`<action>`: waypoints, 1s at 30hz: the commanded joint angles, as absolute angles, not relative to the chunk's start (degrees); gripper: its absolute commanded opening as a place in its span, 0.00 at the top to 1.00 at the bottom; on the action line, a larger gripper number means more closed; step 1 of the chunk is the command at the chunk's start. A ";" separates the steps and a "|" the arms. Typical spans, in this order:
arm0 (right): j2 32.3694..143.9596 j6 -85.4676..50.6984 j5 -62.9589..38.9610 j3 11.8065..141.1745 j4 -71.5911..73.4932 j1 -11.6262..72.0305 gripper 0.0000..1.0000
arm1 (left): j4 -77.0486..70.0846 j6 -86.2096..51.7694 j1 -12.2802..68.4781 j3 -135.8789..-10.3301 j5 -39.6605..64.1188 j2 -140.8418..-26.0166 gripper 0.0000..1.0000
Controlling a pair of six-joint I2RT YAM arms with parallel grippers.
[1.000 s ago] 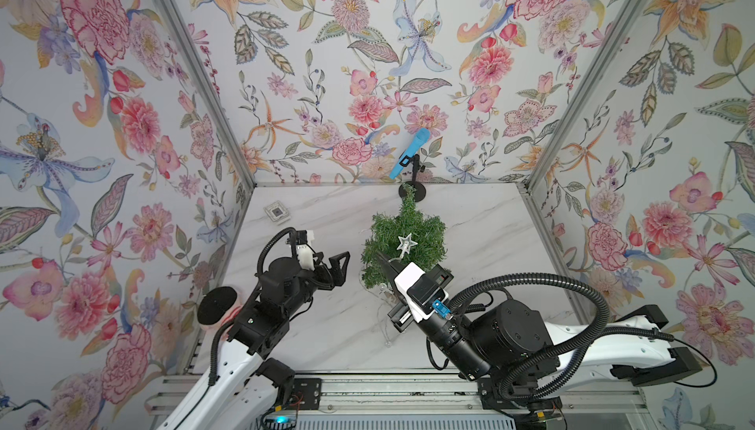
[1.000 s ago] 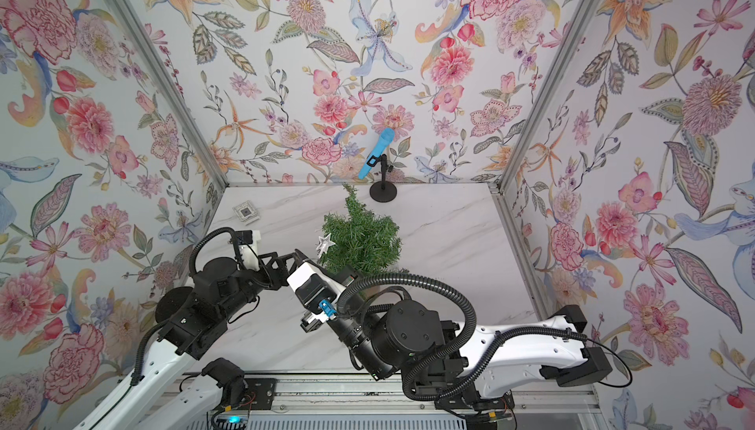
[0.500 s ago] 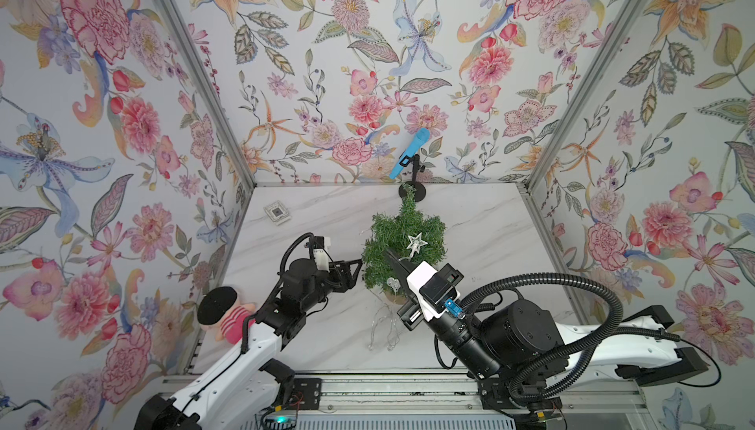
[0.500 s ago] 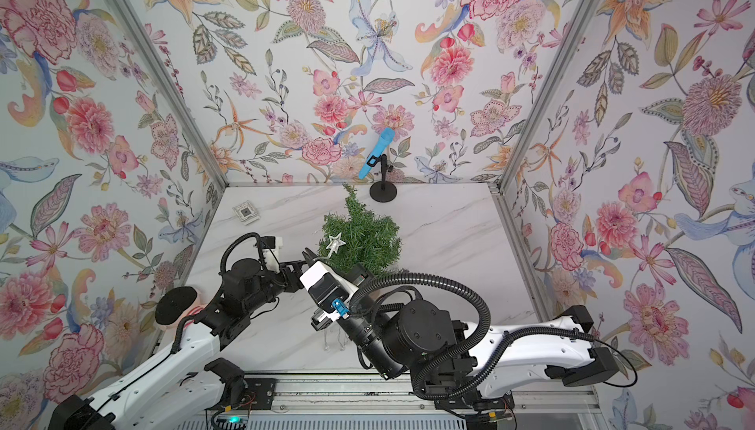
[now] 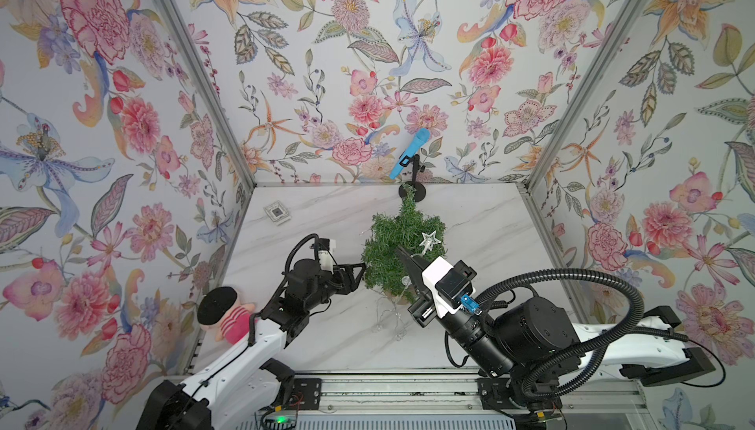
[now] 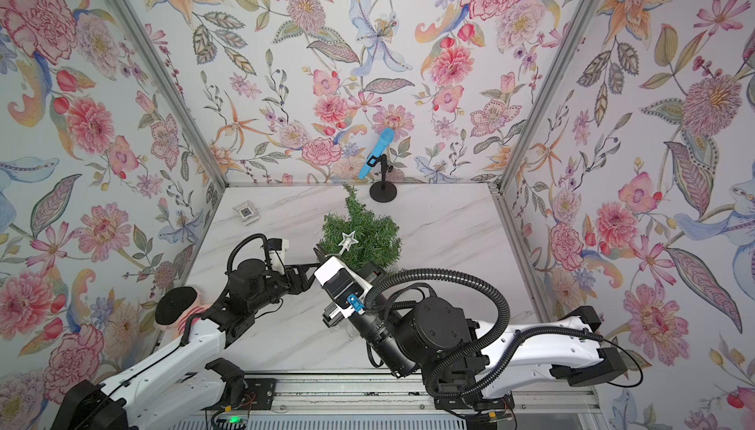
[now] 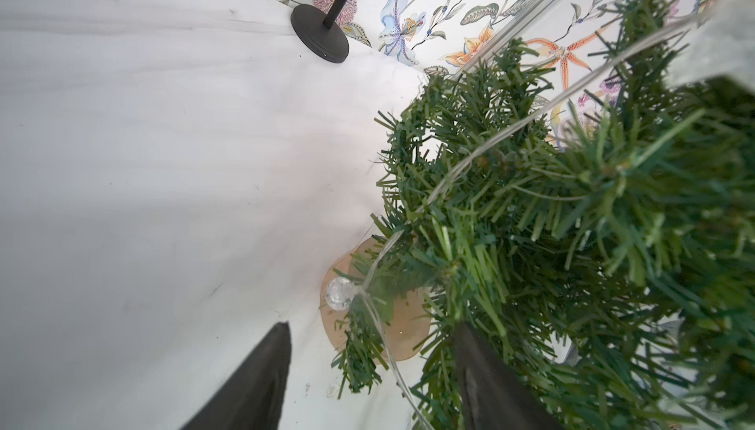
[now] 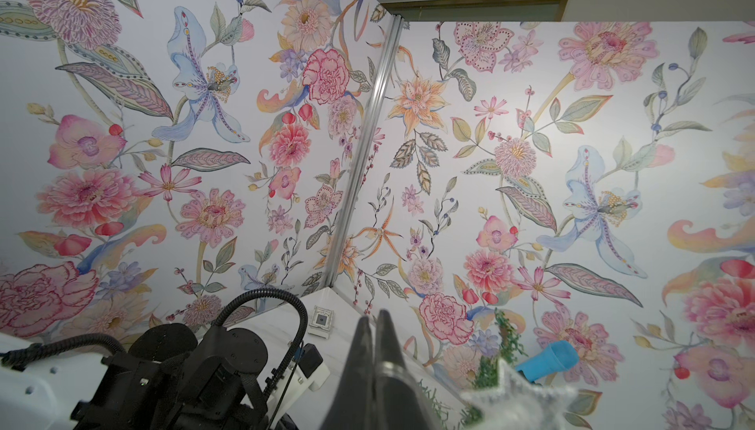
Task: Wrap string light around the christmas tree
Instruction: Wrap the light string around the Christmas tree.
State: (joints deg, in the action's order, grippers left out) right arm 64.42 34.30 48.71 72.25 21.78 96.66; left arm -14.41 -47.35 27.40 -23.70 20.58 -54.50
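A white marbled surface (image 5: 327, 219) carries a christmas tree (image 5: 392, 252) near its centre, with the left hand (image 7: 372, 326) spread wide around the low branches and the right hand (image 8: 374, 326) pinched on the string light (image 7: 510, 132) crossing the needles.

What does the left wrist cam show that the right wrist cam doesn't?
Left wrist only: the tan base of the christmas tree, the string light draped across its branches with a clear bulb, the black stand foot, and the left pincer, open beside the tree.
Right wrist only: the right pincer, shut, apparently on a strand of the string light; the left arm; a small square tag; a blue tube; a silver star.
Both: green needles, marble table, floral walls.
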 commanded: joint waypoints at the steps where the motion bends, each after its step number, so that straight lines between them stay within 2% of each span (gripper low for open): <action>1: 62.38 35.07 51.29 73.17 20.36 96.59 1.00 | -18.63 -47.80 27.83 -21.66 20.67 -54.36 0.30; 6: 60.37 35.53 53.55 75.00 16.87 96.94 1.00 | -21.17 -47.72 28.08 -22.13 21.23 -57.17 0.32; 12: 58.77 42.56 58.67 78.38 14.40 96.72 1.00 | -21.00 -45.52 28.16 -23.19 19.19 -58.44 0.33; 17: 56.14 51.36 62.11 77.00 18.16 93.78 1.00 | -11.71 -34.61 28.14 -27.48 11.49 -51.08 0.38; 21: 53.07 51.11 59.99 74.98 18.76 87.96 1.00 | -6.35 -25.13 28.15 -30.42 9.71 -43.16 0.41; 25: 51.25 43.95 56.47 75.63 12.12 82.25 1.00 | -5.69 -19.72 28.22 -32.01 17.00 -38.22 0.45; 27: 50.94 41.13 55.55 76.52 9.13 81.23 1.00 | -6.04 -17.08 28.92 -32.05 23.11 -37.37 0.45; 30: 50.73 38.36 55.39 78.25 5.09 81.25 1.00 | -5.74 -11.37 32.11 -32.10 26.71 -37.50 0.46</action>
